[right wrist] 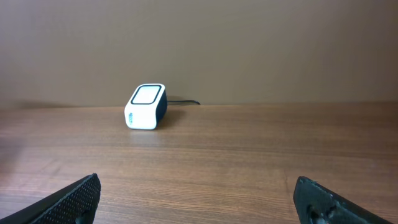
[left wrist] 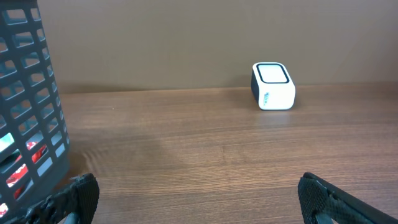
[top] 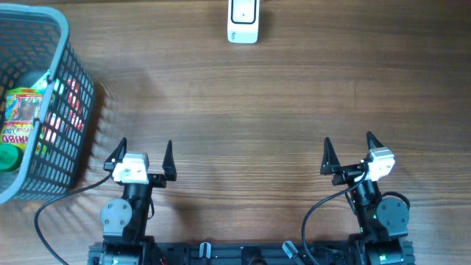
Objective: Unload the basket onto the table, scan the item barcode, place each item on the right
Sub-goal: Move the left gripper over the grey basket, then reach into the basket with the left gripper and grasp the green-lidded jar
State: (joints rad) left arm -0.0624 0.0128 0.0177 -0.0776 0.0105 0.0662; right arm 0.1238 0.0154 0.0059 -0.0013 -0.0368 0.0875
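Note:
A white barcode scanner (top: 243, 20) with a pale, dark-rimmed window stands at the table's far edge; it also shows as the scanner (left wrist: 273, 86) and the scanner (right wrist: 145, 106) in the wrist views. The item (top: 22, 121), a packet with yellow, red and green print, lies inside the grey basket (top: 70, 44) at the left. My left gripper (top: 143, 154) is open near the front edge, right of the basket, nothing between its fingers (left wrist: 84, 196). My right gripper (top: 347, 152) is open at the front right, its fingers (right wrist: 81, 196) wide apart and empty.
The basket wall (left wrist: 28, 112) fills the left side of the left wrist view. A dark cable (right wrist: 183, 101) runs from the scanner's back. Bare wooden table (top: 243, 118) lies between the grippers and the scanner.

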